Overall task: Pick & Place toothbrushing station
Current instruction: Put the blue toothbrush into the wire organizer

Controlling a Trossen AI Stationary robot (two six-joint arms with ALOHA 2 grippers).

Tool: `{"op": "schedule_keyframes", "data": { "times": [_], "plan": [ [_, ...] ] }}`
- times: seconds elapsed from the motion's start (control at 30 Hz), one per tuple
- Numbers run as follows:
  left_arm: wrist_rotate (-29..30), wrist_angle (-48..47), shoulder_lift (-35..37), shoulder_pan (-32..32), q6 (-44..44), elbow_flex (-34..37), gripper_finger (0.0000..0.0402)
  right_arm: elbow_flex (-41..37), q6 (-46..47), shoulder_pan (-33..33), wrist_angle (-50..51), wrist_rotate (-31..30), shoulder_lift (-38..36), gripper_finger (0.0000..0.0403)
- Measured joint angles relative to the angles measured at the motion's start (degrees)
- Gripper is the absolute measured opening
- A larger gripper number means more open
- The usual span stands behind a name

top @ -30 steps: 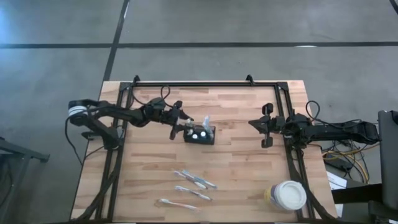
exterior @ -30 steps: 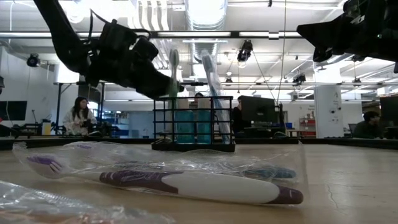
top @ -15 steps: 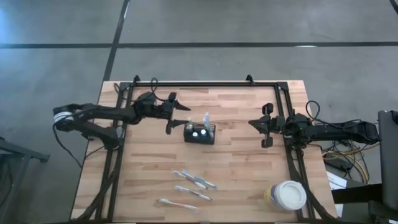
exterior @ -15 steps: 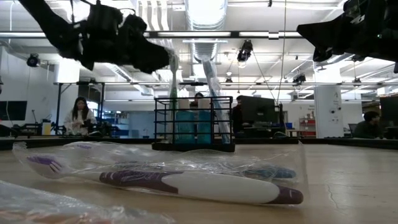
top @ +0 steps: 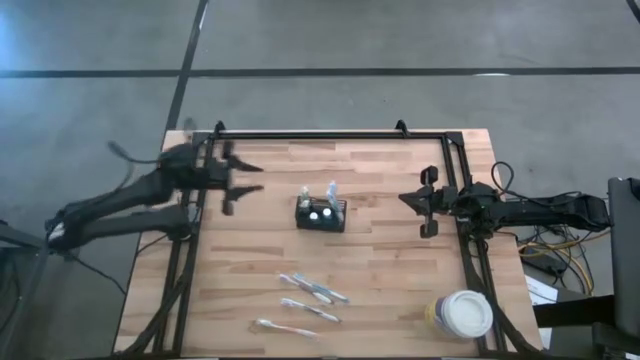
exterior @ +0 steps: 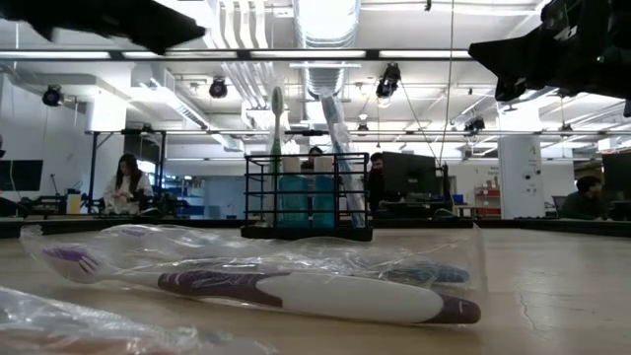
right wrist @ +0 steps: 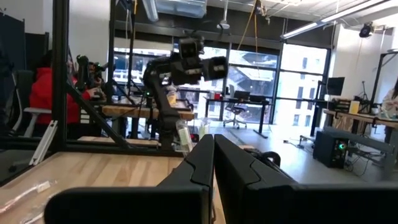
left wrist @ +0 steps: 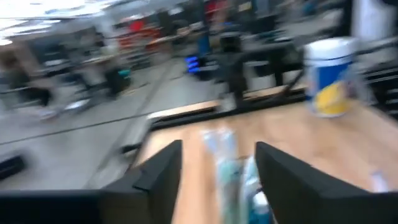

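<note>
Left gripper (top: 248, 178) is empty with fingers spread, so next I'd go for a wrapped toothbrush (top: 312, 289) near the front edge; the toothbrushing station (top: 320, 214) stands mid-table, two brushes upright inside.

You've got four bagged toothbrushes (top: 312, 289) lying on the wooden table (top: 390, 250) at about 6 o'clock, near each other, two of them touching, each in clear plastic. Nearest the low camera is a white-and-orange one (exterior: 296, 293), lying flat in its wrapper. A round white tub (top: 462, 314) with a yellow and blue label sits at 4 o'clock, near the table corner. Behind the table you can see a seated person (exterior: 125, 184) at 9 o'clock and a monitor (exterior: 408, 177) at 3 o'clock.
</note>
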State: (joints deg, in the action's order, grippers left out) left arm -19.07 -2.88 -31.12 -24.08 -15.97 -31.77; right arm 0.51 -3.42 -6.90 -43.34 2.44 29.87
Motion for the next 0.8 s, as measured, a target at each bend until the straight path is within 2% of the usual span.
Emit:
{"op": "schedule_keyframes", "data": {
  "times": [0.07, 0.13, 0.2, 0.23, 0.43, 0.6, 0.8],
  "plan": [
    [7.7, -5.3, 6.5, 0.2, -0.4, -0.2, 0.0148, 0.0, 0.0, 0.0, -0.1, 0.0, 0.0, 0.0008],
    [15.1, -4.0, 12.4, 0.4, 0.2, 1.2, 0.0087, 0.0, -0.1, 0.0, -0.1, 0.0, 0.0, 0.0008],
    [18.5, -0.1, 17.2, 0.4, 1.3, 4.0, 0.0028, 0.0, -0.2, 0.0, -0.2, 0.0, 0.0, 0.0008],
    [18.5, 2.7, 19.6, 0.4, 2.0, 5.5, 0.0015, 0.0, -0.1, 0.0, -0.4, 0.0, 0.0, 0.0008],
    [12.3, 11.1, 27.2, 0.4, 2.7, 18.0, 0.0005, 0.0, 0.0, 0.0, -0.6, -0.1, -0.1, 0.0008],
    [10.5, 15.4, 30.2, 0.4, 4.1, 27.2, 0.0003, 0.0, 0.3, 0.0, -0.7, -0.7, 0.0, 0.0008],
    [9.4, 14.6, 30.1, 0.4, 5.7, 30.5, 0.0002, 0.0, 0.5, 0.0, -0.5, -1.1, -0.1, 0.0008]
  ]
}}
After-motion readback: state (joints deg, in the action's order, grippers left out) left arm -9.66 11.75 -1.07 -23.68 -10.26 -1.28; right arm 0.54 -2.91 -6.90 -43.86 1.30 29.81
